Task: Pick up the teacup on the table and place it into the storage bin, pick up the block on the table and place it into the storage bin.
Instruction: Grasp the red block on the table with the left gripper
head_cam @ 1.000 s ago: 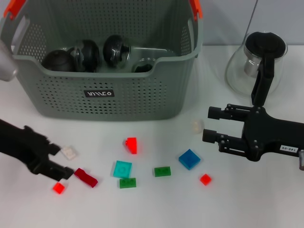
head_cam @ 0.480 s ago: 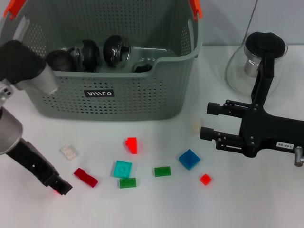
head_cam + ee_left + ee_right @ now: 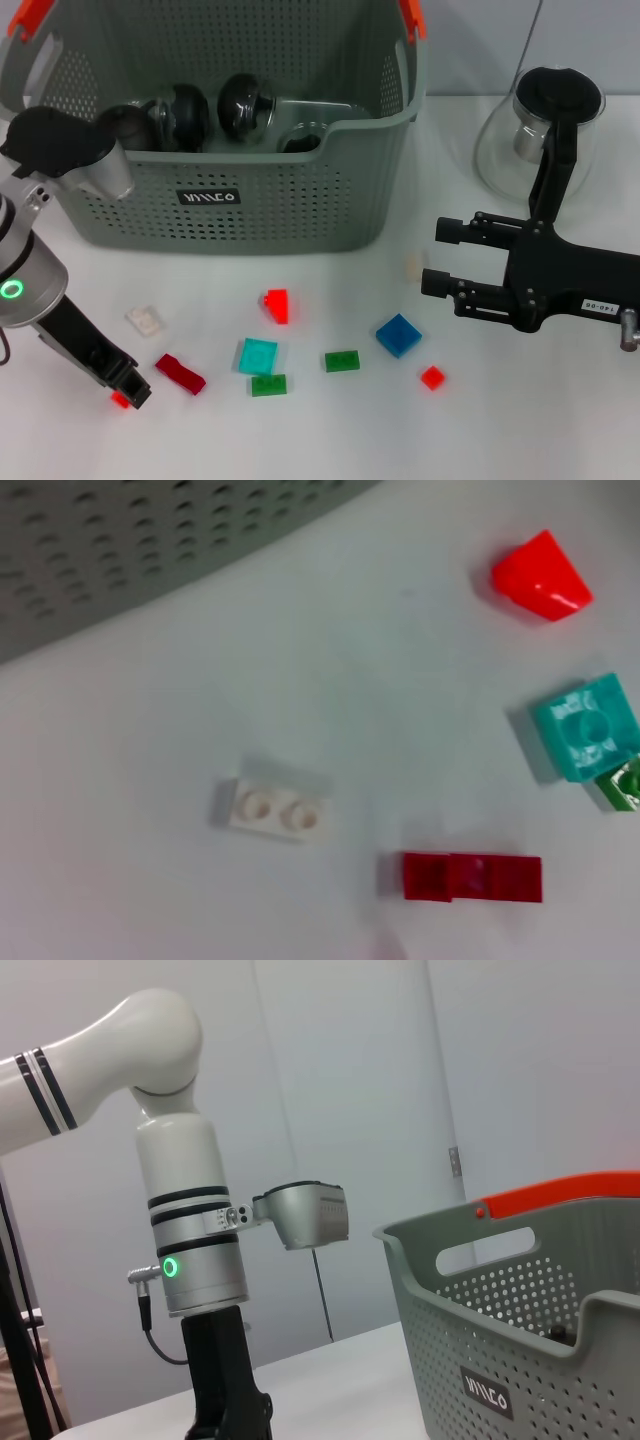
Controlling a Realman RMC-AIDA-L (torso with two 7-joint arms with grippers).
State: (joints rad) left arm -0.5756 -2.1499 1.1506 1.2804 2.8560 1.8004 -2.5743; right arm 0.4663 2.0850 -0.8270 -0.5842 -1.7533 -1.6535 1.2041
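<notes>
The grey perforated storage bin point(image 3: 220, 215) stands at the back, with several dark round cups point(image 3: 180, 112) inside. No teacup shows on the table. Loose blocks lie in front of the bin: white point(image 3: 143, 320), dark red point(image 3: 180, 373), a red wedge point(image 3: 277, 305), teal point(image 3: 258, 356), blue point(image 3: 398, 335). My left gripper point(image 3: 127, 388) points down at the front left, its tip right over a small red block point(image 3: 120, 401). My right gripper point(image 3: 440, 258) is open and empty, hovering right of the blocks beside a pale block point(image 3: 413, 265).
A glass teapot point(image 3: 545, 135) with a black lid stands at the back right, behind my right arm. Two green blocks point(image 3: 342, 361) and a small red one point(image 3: 432, 377) lie at the front. The left wrist view shows the bin wall point(image 3: 150, 540), the white block point(image 3: 275, 810) and the dark red block point(image 3: 470, 875).
My left arm has swung upright, its wrist camera now in front of the bin's left end, while its tip stayed over the small red block. The right gripper has hardly moved.
</notes>
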